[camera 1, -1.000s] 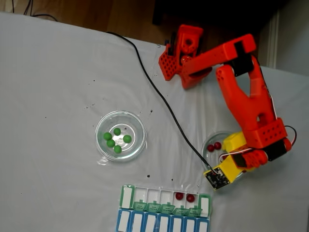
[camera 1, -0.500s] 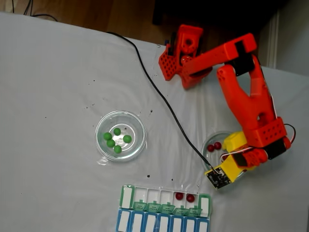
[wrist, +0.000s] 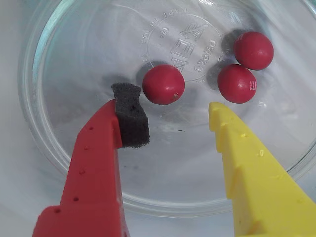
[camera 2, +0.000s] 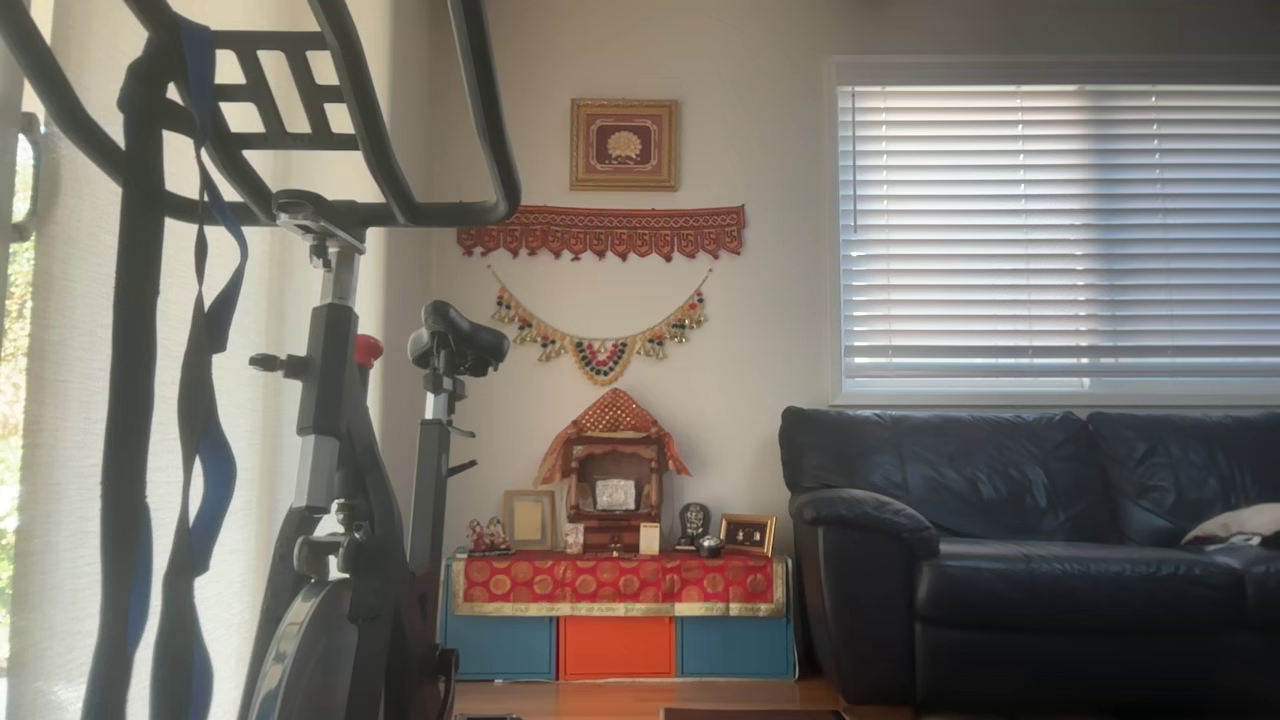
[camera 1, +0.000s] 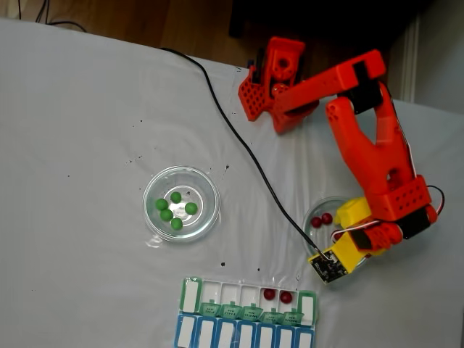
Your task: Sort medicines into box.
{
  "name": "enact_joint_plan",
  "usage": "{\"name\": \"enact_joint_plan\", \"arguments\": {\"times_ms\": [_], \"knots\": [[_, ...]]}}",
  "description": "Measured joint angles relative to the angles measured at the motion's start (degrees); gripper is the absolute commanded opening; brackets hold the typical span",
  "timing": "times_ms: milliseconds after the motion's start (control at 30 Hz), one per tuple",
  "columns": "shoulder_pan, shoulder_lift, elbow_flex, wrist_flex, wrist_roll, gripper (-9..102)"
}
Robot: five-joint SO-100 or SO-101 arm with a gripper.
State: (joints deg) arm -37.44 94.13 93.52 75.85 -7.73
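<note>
Wrist view: gripper (wrist: 170, 113) open over a clear dish (wrist: 44, 143), holding nothing; red finger (wrist: 94, 168) w/ black foam pad (wrist: 132, 116) at left, yellow finger (wrist: 256, 168) at right. Three red pills in the dish: one (wrist: 163, 84) just past the gap betw. the tips, nearer the pad but not touching it; two more (wrist: 236, 83) (wrist: 254, 50) far right, touching or nearly so.

Fixed view: arm (camera 1: 370, 145) reaches down over the right dish (camera 1: 313, 210); two red pills (camera 1: 322, 219) show at its left side. Box (camera 1: 246, 315) at the near edge, lids open; two red pills (camera 1: 278, 296) in adjacent white compartments toward its right end. Left dish (camera 1: 181, 203), well apart, has five green pills (camera 1: 174, 210). Black cable (camera 1: 239, 145) runs across the table (camera 1: 87, 130).
</note>
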Motion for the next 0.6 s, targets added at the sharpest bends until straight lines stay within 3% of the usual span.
{"name": "enact_joint_plan", "arguments": {"times_ms": [600], "knots": [[0.7, -1.1, 0.0, 0.1, -2.8, 23]]}}
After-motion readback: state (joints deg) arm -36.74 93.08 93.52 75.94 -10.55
